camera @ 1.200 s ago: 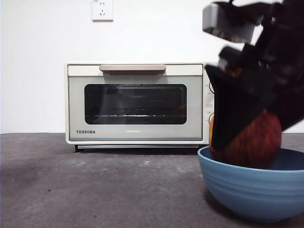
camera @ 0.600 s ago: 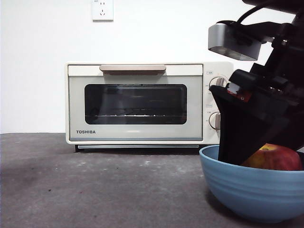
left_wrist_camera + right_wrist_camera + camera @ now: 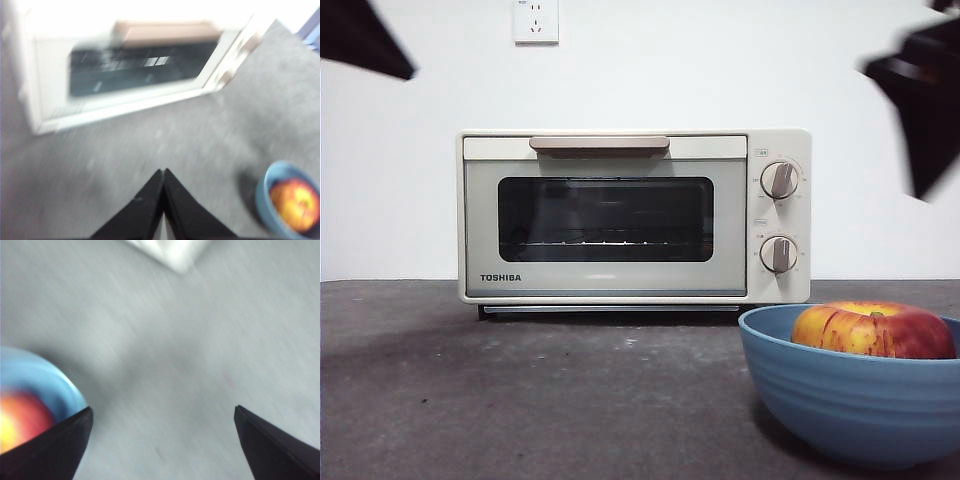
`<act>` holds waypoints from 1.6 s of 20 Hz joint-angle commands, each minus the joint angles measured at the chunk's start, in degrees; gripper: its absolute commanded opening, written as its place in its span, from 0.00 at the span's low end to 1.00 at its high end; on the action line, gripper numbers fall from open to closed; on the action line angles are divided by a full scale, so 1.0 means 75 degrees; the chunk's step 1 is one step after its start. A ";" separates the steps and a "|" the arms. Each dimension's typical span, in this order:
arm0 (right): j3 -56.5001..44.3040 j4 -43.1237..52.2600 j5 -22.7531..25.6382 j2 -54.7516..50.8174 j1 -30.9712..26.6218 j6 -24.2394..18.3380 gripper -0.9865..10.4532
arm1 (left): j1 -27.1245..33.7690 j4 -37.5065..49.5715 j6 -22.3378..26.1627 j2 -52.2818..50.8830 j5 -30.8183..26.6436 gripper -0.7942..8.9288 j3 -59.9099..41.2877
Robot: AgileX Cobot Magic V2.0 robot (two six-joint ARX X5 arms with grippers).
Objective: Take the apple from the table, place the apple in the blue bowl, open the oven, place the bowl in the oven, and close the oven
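Though both wrist views blur, left gripper [image 3: 163,172] is pinched empty, right gripper [image 3: 162,412] wide above table [image 3: 190,340].

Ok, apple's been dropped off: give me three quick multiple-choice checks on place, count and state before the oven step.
1. Where is the apple?
A. on the table
B. in the blue bowl
C. inside the oven

2. How many knobs does the oven show?
A. one
B. two
C. three

3. The oven door is:
A. shut
B. wide open
C. removed

Key: 1 B, the apple sits inside the bowl's rim. 2 B, two grey knobs stacked beside the door. 3 A, the glass door stands flush, handle at top.
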 commanded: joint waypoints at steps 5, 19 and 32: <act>0.0006 -0.0982 -0.0452 0.0047 -0.0315 0.0688 0.48 | -0.0280 0.1533 -0.0093 0.2474 -0.0003 0.09 0.1454; -0.0015 -0.0799 -0.0927 0.0047 -0.0353 0.0959 0.48 | -0.0318 0.1982 0.0251 0.5426 -0.0035 0.09 0.3453; -0.0015 -0.0982 -0.0950 0.0047 -0.0498 0.1049 0.48 | -0.1565 -0.0224 0.0420 0.5575 -0.0070 0.09 0.3453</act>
